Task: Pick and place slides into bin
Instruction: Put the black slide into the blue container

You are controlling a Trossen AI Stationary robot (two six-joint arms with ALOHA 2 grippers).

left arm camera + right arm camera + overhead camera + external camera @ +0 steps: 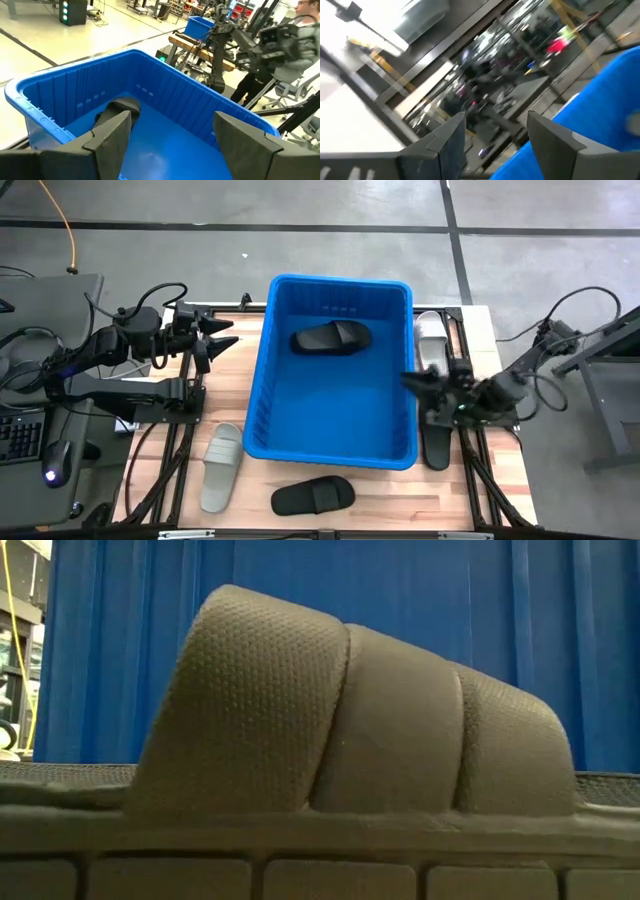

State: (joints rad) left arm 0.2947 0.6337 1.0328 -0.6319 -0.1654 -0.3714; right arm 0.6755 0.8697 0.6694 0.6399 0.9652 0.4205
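The blue bin [330, 405] stands mid-table, and one black slide [332, 337] lies sole-down on its floor near the far wall; the left wrist view shows this slide [122, 107] too. My left gripper [232, 334] hovers open beside the bin's left wall, empty [170, 140]. My right gripper [412, 380] is open and empty at the bin's right rim, its fingers [495, 135] pointing toward the bin. Outside the bin, a white slide [431, 340] lies at the right, a black slide [437, 445] below my right arm, a grey slide [222, 467] at the near left, and a black slide [313, 496] at the front.
The low view is filled by the front black slide's strap [350, 720], with the bin's wall [400, 600] behind it. A desk with a keyboard and mouse [30, 440] stands left of the table. A person [300, 45] stands beyond the table's right side.
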